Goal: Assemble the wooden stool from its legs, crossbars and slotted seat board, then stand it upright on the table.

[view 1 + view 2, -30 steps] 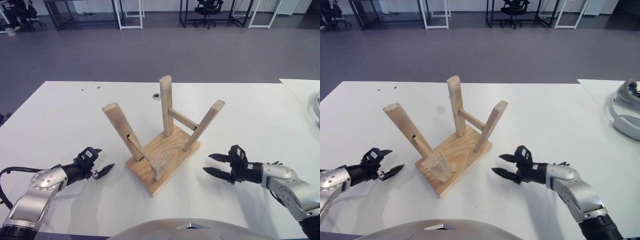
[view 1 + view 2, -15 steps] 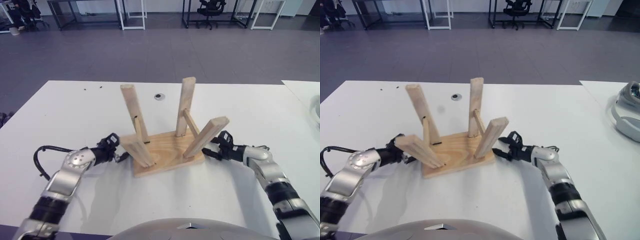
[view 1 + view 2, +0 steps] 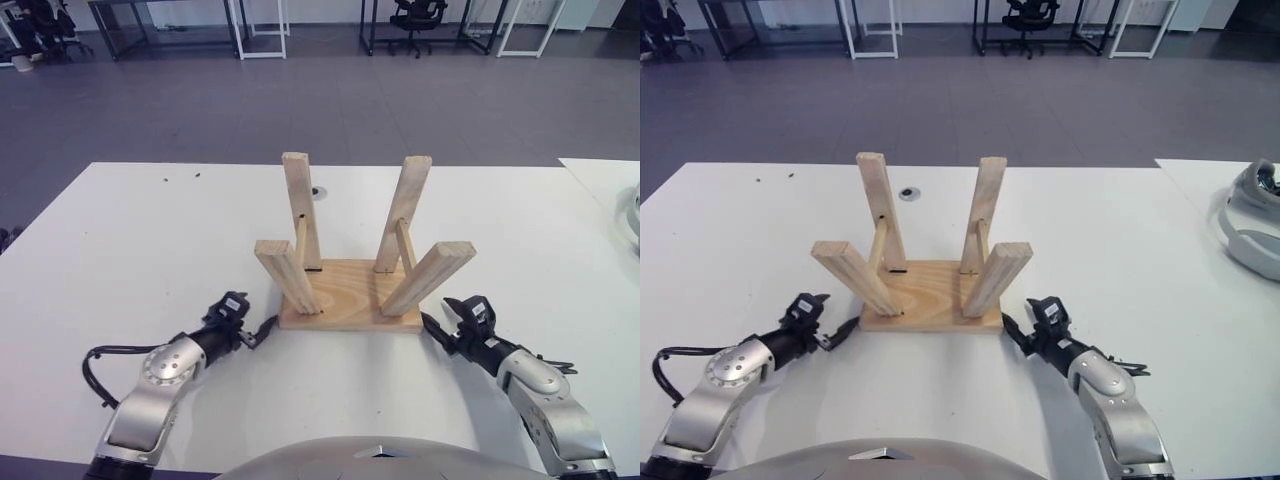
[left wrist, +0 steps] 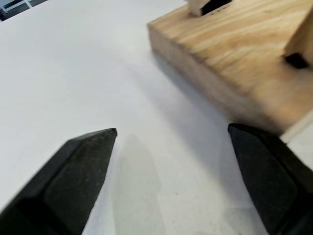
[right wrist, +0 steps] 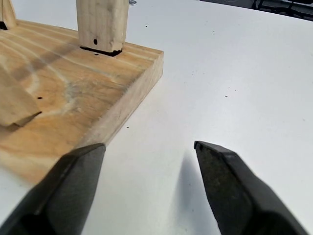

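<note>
Wooden stool [image 3: 350, 305] between left hand [image 3: 264, 330], right hand [image 3: 438, 328]

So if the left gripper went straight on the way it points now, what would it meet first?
Probably the seat board: the left gripper, open and low over the table, points at the board's side face near a corner, nothing lying between.

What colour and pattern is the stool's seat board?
Light tan wood with darker curved grain lines on the seat board, clearest in the right wrist view.
</note>
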